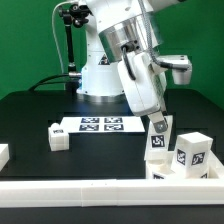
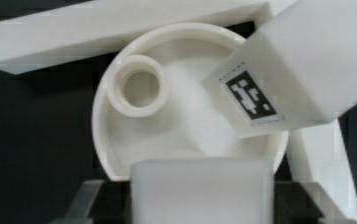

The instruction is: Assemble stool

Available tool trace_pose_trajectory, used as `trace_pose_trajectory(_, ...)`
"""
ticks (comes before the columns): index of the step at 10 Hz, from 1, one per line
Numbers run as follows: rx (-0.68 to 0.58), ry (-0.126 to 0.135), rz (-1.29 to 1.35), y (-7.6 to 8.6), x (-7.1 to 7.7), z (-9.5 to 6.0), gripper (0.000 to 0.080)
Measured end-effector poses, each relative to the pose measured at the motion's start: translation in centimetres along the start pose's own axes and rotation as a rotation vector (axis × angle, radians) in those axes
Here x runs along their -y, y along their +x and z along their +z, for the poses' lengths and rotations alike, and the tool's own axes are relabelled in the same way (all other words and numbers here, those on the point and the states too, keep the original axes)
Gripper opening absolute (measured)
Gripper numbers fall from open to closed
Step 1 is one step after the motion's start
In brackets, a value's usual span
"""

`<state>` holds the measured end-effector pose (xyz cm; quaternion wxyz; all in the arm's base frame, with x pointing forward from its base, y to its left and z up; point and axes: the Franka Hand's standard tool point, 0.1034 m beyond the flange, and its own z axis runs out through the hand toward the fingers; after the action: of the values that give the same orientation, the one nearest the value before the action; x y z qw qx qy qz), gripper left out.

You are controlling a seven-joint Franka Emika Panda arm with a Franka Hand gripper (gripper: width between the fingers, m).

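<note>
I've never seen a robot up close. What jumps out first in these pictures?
The big white arm dominates, its end effector lowered at the exterior view's right and apparently closed on a tagged white leg. The wrist view shows the round seat just beyond that leg, with another tagged leg overlapping its rim. Toward the exterior view's left, the marker board lies flat on the black table.

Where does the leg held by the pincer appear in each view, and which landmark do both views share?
Exterior view: the held leg hangs under the pincer, low on the exterior view's right.
Wrist view: the held leg is the plain white block in the pincer's grip, in front of the seat.
Shared landmark: the second tagged leg, close beside it.
</note>
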<state>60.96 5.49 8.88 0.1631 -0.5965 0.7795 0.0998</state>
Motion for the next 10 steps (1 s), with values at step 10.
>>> trace_pose_trajectory(10, 0.022, -0.036, -0.357, -1.0, -0.2, -1.2, 0.0649)
